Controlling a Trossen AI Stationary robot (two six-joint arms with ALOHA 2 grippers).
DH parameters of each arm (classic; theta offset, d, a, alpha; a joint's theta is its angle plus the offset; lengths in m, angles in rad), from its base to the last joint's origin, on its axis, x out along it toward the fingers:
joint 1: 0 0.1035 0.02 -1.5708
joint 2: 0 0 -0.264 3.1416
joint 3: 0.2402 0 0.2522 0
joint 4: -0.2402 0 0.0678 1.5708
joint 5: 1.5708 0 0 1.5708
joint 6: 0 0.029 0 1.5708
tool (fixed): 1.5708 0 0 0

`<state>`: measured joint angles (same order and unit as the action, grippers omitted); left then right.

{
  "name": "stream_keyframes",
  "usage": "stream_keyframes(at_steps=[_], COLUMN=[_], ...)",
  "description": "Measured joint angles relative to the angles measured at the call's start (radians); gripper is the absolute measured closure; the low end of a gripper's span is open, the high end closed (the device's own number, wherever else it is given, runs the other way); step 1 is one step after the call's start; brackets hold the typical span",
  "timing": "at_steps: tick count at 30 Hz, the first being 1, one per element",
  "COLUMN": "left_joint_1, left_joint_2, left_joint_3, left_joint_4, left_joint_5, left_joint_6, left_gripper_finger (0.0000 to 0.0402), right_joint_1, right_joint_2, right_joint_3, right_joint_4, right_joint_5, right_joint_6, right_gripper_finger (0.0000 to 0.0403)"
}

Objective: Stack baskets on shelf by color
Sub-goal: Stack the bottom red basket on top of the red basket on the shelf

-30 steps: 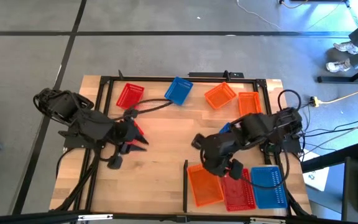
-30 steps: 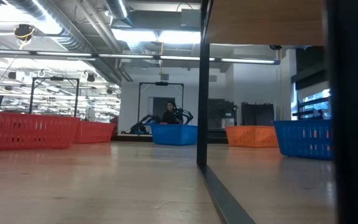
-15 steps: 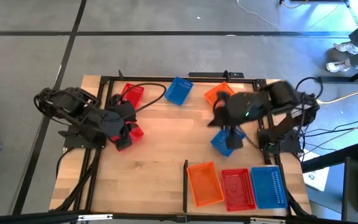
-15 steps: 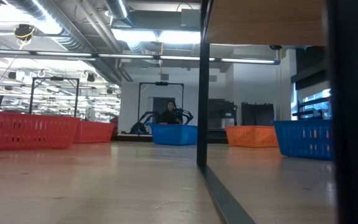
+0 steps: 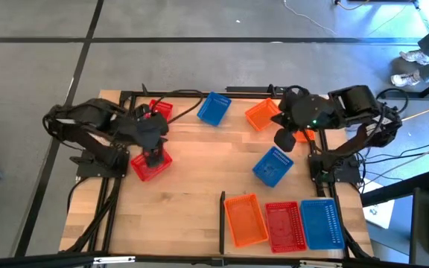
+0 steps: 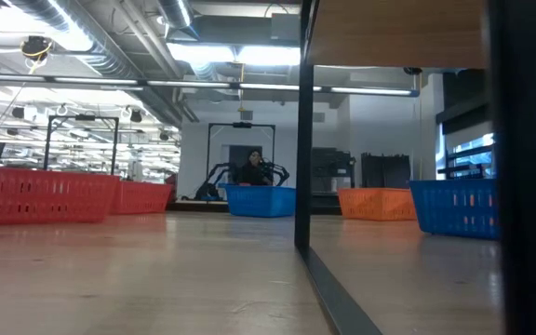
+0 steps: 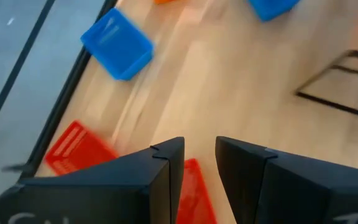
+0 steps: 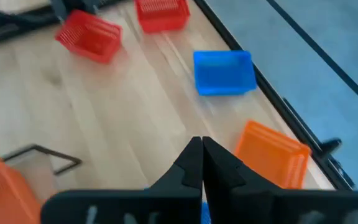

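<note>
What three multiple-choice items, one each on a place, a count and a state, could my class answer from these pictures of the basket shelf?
1. The left tool hangs over:
A. a blue basket
B. a red basket
C. an orange basket

2. How many blue baskets lie on the shelf in the high view?
A. one
B. two
C. three

3. The right tool is:
A. shut, with nothing in it
B. wide open
C. shut on an orange basket

Key:
1 B, the high view shows the tool right above the red basket at the shelf's left side.
2 C, one lies at the far edge, one mid-shelf and one in the near row.
3 A, in the right wrist view its fingers meet with nothing between them.
</note>
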<state>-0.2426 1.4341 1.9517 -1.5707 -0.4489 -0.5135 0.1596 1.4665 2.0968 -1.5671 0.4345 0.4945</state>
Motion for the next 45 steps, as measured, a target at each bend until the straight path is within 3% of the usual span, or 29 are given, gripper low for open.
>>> stream_keyframes(at_steps=[7,13,22,30,41,45], left_joint_1=[0.167,0.288,0.351,0.354,0.354,0.351], left_joint_2=[-0.056,-0.079,-0.079,-0.08,-0.081,-0.081], left_joint_3=[-0.2,-0.42,-0.704,-0.892,-1.031,-1.065], left_joint_4=[0.023,0.07,0.348,0.489,0.639,0.682], left_joint_5=[0.097,0.247,0.538,0.604,0.593,0.529], left_joint_6=[-0.036,-0.099,-0.148,-0.244,-0.244,-0.239], left_gripper_finger=[0.0317,0.0317,0.0317,0.0317,0.0317,0.0317], right_joint_1=[0.0,0.013,0.056,0.058,0.058,0.058], right_joint_2=[-0.137,-0.285,-0.406,-0.418,-0.423,-0.423], right_joint_3=[-0.288,-0.553,-0.82,-0.896,-0.896,-0.896], right_joint_4=[0.013,0.082,0.173,0.181,0.25,0.266], right_joint_5=[0.001,-0.045,-0.063,-0.097,-0.096,-0.097], right_joint_6=[0.089,0.216,0.373,0.388,0.36,0.335], right_gripper_finger=[0.0402,0.0402,0.0402,0.0402,0.0402,0.0402])
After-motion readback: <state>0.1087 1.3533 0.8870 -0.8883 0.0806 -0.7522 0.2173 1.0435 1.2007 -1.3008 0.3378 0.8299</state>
